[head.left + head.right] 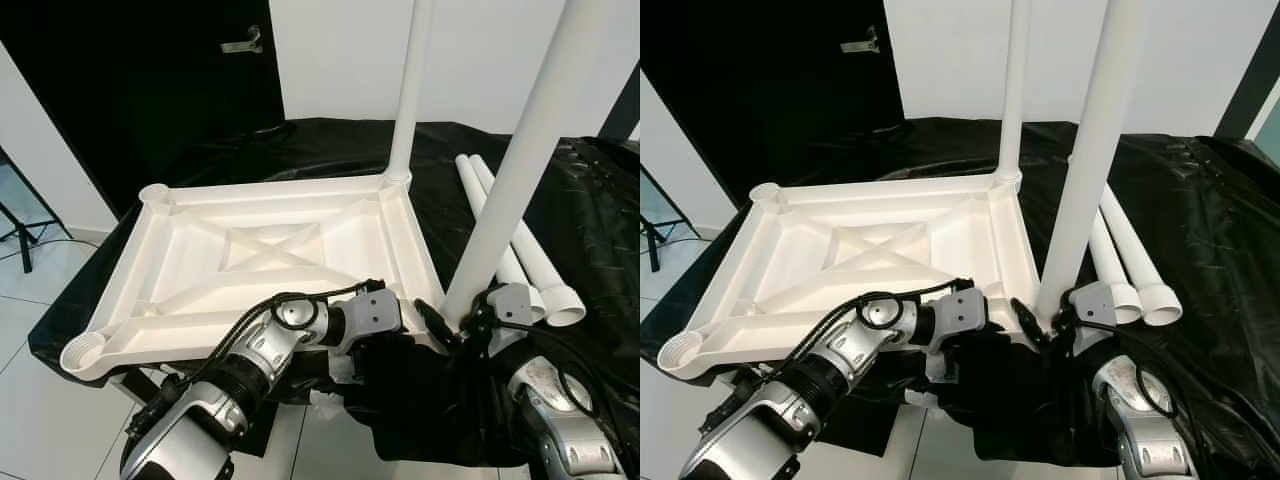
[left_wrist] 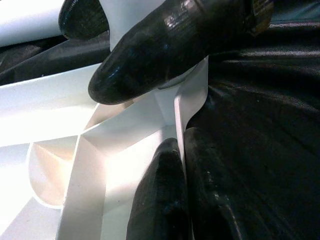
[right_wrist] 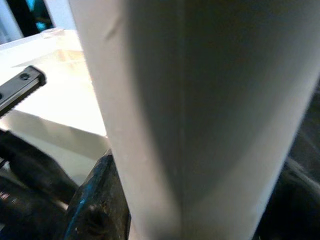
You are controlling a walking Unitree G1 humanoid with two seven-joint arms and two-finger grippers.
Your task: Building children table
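Note:
A white table top [image 1: 250, 250] lies upside down on a surface draped in black cloth. One white leg [image 1: 408, 90] stands upright in its far right corner socket. A second leg [image 1: 520, 170] stands at the near right corner, and my right gripper [image 1: 470, 325] is shut on its base; the right wrist view has a finger [image 3: 100, 200] pressed against the tube. My left gripper [image 2: 145, 120] is shut on the table top's near right rim [image 2: 187, 100], one finger on each side of the wall. The left-hand corner sockets [image 1: 82, 352] are empty.
Two spare white legs [image 1: 525, 255] lie on the black cloth [image 1: 580, 230] to the right of the table top. A dark door [image 1: 150, 80] and a white wall stand behind. A tripod leg [image 1: 22, 245] is on the tiled floor at left.

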